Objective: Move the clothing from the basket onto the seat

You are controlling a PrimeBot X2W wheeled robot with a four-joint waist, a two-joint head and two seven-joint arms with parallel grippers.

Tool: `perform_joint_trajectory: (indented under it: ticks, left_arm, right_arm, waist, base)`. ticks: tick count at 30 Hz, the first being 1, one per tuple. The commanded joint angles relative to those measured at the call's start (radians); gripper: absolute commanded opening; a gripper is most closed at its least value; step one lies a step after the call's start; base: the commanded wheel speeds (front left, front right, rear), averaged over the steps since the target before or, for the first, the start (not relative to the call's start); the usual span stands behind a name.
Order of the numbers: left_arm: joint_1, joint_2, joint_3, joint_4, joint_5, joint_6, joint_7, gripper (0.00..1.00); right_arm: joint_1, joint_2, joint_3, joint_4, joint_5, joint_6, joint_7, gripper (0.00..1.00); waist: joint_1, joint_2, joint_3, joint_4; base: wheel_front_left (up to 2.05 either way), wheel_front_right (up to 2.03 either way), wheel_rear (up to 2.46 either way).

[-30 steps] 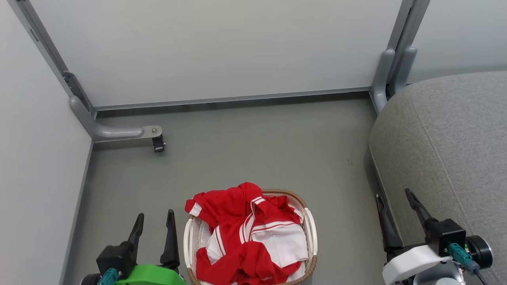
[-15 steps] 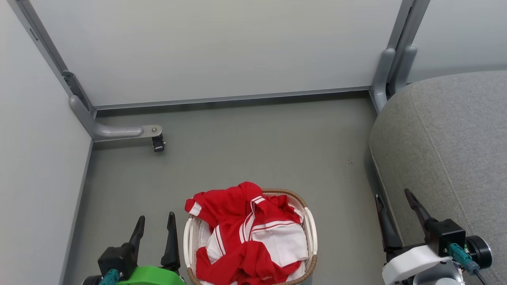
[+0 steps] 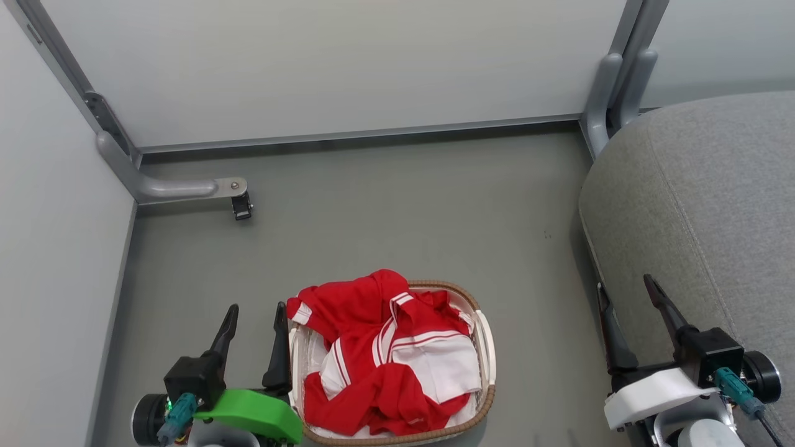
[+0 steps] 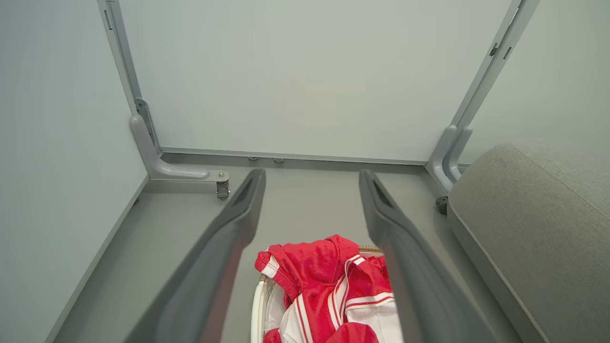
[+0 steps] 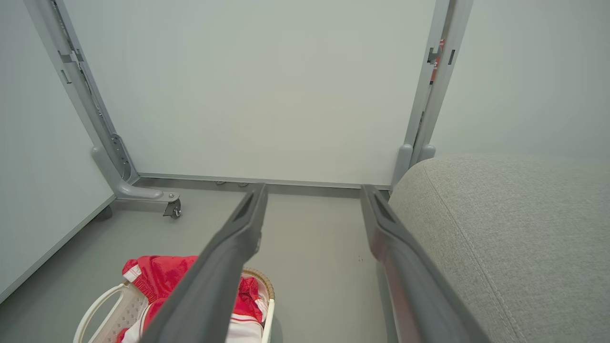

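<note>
Four tapered fingers (image 3: 225, 329) apart, empty; crumpled red clothing (image 3: 372, 347) in oval woven-rimmed basket (image 3: 486, 351).

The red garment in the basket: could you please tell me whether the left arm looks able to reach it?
Probably yes: the left gripper stands open right beside the basket, and the red garment lies heaped on top, uncovered, with nothing between them.

Head cam dipped a little on me, so the whole scene slid up the picture. That's the camera, not the stuff. The real change: my left gripper (image 3: 258, 305) has crept forward and in toward the basket (image 3: 489, 357), its inner finger now overlapping the left rim. Can't tell if it's touching. The right gripper (image 3: 623, 282) nudged forward a touch too.
</note>
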Motion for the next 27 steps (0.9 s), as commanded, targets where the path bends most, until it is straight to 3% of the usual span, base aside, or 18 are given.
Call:
perform_joint_trajectory:
  ticks: [1,9,19,27]
  left_arm:
    - [-0.031,0.006,-0.005,0.001,0.020,-0.010,0.000,1.00]
    - [-0.194,0.006,-0.091,0.084,0.040,-0.038,0.000,1.00]
    - [-0.471,0.006,-0.235,0.376,0.080,-0.060,0.034,1.00]
    - [-0.616,0.007,-0.343,0.534,0.061,-0.065,0.054,1.00]
  right_arm:
    - [-0.019,-0.005,-0.007,-0.010,-0.005,0.000,-0.004,1.00]
    - [-0.120,-0.005,-0.031,-0.052,-0.014,0.000,-0.003,1.00]
    - [-0.332,-0.004,-0.055,-0.104,-0.006,0.000,-0.003,1.00]
    - [-0.437,-0.004,-0.040,-0.131,0.034,0.000,-0.003,1.00]
  waist:
    - [0.0000,0.0000,0.042,-0.012]
    - [0.0000,0.0000,0.218,-0.057]
    - [0.0000,0.0000,0.491,-0.146]
    - [0.0000,0.0000,0.643,-0.212]
  base:
    - [0.00,0.00,0.00]
    - [0.00,0.00,0.00]
    - [0.00,0.00,0.00]
    - [0.00,0.00,0.00]
